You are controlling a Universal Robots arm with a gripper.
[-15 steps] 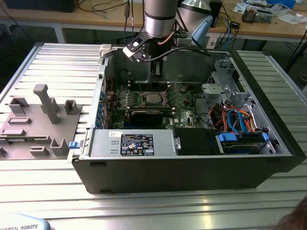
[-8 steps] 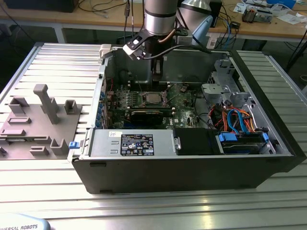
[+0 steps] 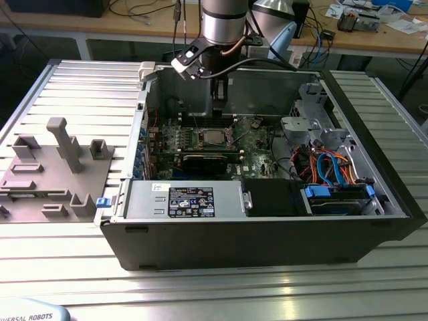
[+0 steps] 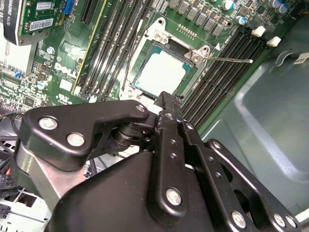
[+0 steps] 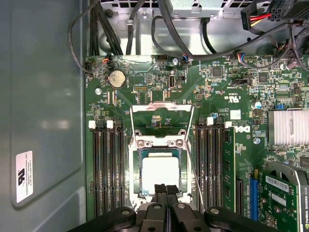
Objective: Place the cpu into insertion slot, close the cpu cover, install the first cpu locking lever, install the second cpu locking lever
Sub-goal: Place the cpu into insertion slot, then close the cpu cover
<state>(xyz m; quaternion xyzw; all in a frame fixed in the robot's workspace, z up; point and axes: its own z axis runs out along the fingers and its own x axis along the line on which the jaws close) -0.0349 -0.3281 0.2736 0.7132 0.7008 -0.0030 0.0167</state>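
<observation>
The end effector point(image 5: 166, 189) was pinched narrow and held nothing, its tips above the nearest edge of the cpu point(image 5: 161, 173), which sat in the insertion slot point(image 5: 137, 174). Beyond it the cpu cover point(image 5: 161, 107) lay swung open. Memory slots point(image 5: 108, 169) crowded both flanks, and a thin locking lever point(image 5: 195, 169) ran alongside.

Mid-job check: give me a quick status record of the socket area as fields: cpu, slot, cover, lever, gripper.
cpu: sits in the socket, silver top up
insertion slot: filled, metal rim showing around the chip
cpu cover: open, lying back from the socket, not over the chip
locking lever: thin rod sticking out over the memory slots, not holding the cover
gripper: shut, holding nothing, fingertips at the socket's edge beside the cpu
</observation>
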